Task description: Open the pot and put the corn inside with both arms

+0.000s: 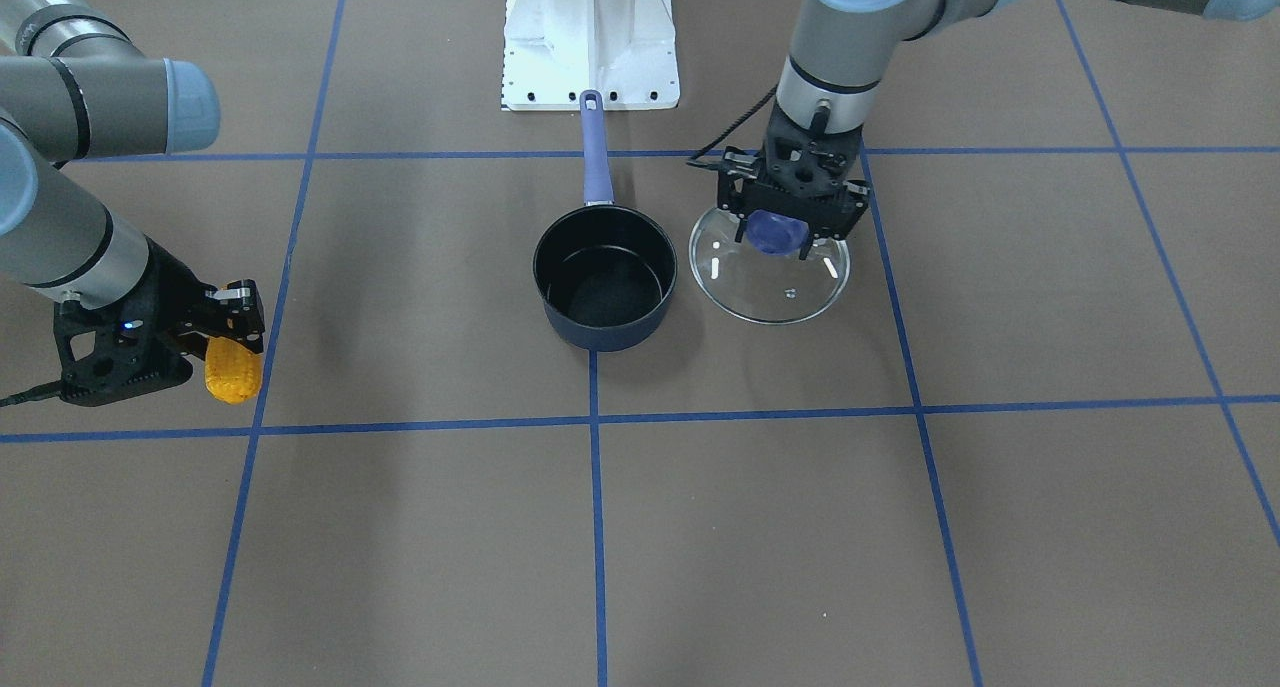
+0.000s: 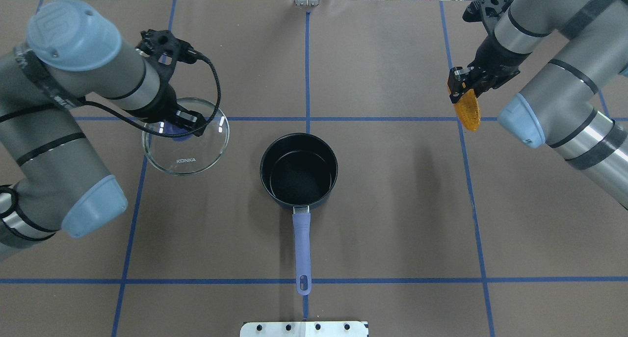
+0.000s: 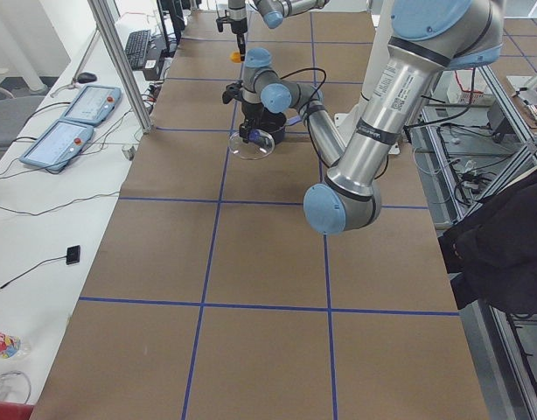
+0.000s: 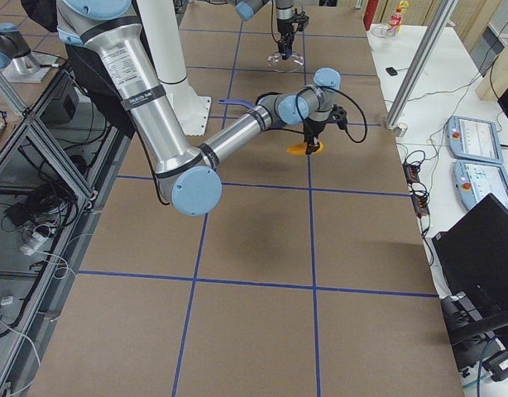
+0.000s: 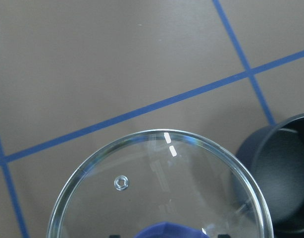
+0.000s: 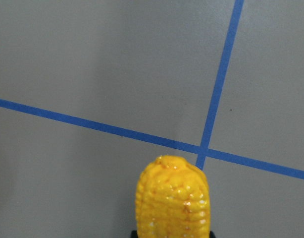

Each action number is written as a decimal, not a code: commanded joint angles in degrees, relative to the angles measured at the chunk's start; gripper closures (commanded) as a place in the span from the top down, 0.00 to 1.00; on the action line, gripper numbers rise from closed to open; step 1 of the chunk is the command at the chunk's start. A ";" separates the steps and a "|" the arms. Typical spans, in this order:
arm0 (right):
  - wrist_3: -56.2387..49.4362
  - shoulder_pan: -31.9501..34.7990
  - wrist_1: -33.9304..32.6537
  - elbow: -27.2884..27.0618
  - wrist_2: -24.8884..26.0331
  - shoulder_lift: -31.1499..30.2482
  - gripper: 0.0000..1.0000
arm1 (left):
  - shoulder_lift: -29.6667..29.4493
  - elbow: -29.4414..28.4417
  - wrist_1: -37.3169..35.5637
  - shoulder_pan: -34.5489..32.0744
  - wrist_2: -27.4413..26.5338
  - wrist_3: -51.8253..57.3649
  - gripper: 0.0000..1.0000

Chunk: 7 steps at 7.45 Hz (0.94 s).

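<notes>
Front view, pot (image 1: 606, 335): uncovered and upright on the brown table (image 1: 420, 527), its black inside showing. The purple-blue handle (image 1: 594, 147) points at the robot's white base (image 1: 590, 37).
Front view, glass lid (image 1: 790, 292): just beside the pot on the robot's left, apart from the pot's rim.
Front view, left gripper (image 1: 773, 235): fingers clamped on the lid's blue knob (image 1: 775, 229).
Front view, right gripper (image 1: 232, 342): closed on the upper end of the corn (image 1: 234, 375), well apart from the pot on the robot's right.
Overhead view, corn: hangs tip-down, farther from the robot than the pot, over a blue tape line (image 2: 478, 239).
Overhead view, lid: a little farther from the robot than the pot, printed KONKA.
Left side view, lid: raised beside the pot, clear of the table.
Right side view, corn: well above the table, under the near arm's gripper.
Left wrist view, lid: fills the lower half, with the pot's wall at the right edge, partly behind the lid's rim.
Right wrist view, corn: tip over a crossing of tape lines.
</notes>
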State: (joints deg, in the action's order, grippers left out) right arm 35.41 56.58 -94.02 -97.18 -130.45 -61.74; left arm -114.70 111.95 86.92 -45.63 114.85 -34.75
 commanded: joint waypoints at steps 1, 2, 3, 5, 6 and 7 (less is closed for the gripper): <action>7.62 -2.42 -0.20 -0.12 0.54 4.06 0.30 | 9.98 -1.20 7.01 -6.81 4.49 10.96 0.53; 10.61 -4.09 -0.20 -0.12 1.24 5.73 0.30 | 12.89 -3.82 10.51 -9.97 6.16 15.81 0.53; 14.13 -6.54 -0.20 0.06 3.86 7.58 0.30 | 15.01 -9.07 16.81 -12.53 8.61 19.94 0.53; 19.50 -10.33 -0.20 0.15 6.43 11.01 0.30 | 17.39 -21.11 33.41 -14.83 11.00 21.65 0.53; 21.78 -11.74 -0.20 0.32 7.56 12.59 0.30 | 19.06 -23.34 37.75 -16.14 13.62 21.83 0.53; 23.46 -13.49 -0.20 0.58 8.62 13.65 0.30 | 20.46 -23.45 38.31 -17.03 14.52 21.92 0.53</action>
State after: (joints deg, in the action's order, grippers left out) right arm 56.22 45.29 -94.22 -96.86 -123.23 -49.79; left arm -96.15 90.46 121.74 -61.28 127.49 -13.16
